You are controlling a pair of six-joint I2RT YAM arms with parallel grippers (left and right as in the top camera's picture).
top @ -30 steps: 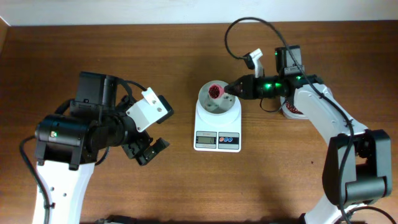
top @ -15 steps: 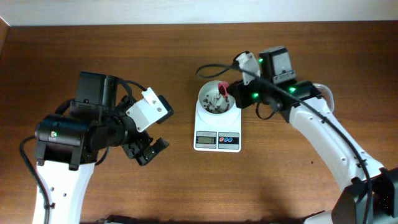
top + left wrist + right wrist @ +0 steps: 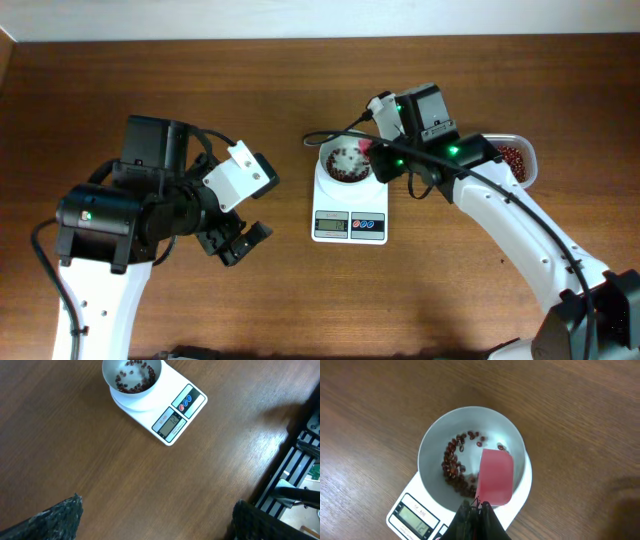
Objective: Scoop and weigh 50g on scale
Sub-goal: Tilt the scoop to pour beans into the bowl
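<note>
The white scale (image 3: 349, 207) stands mid-table with its round bowl (image 3: 327, 155) on top. A layer of dark red-brown beans (image 3: 347, 174) lies in the bowl. My right gripper (image 3: 373, 153) hangs over the bowl's right rim, shut on the handle of a red scoop (image 3: 496, 476). In the right wrist view the scoop's blade hangs inside the bowl (image 3: 432, 445), beside the beans (image 3: 454, 467), and the gripper (image 3: 476, 506) shows at the bottom edge. My left gripper (image 3: 258, 208) rests to the left of the scale, open and empty, its dark fingertips (image 3: 56, 519) wide apart over bare wood.
A clear plastic tub (image 3: 528, 165) holding more red-brown beans (image 3: 512, 156) sits at the right, behind my right arm. The scale's grey display (image 3: 414, 518) faces the table's front edge. Black equipment (image 3: 300, 460) shows beyond the table edge in the left wrist view.
My right arm has stayed over the bowl and turned the scoop, and beans have dropped from it into the bowl. The tub is now uncovered. The left arm has not moved.
</note>
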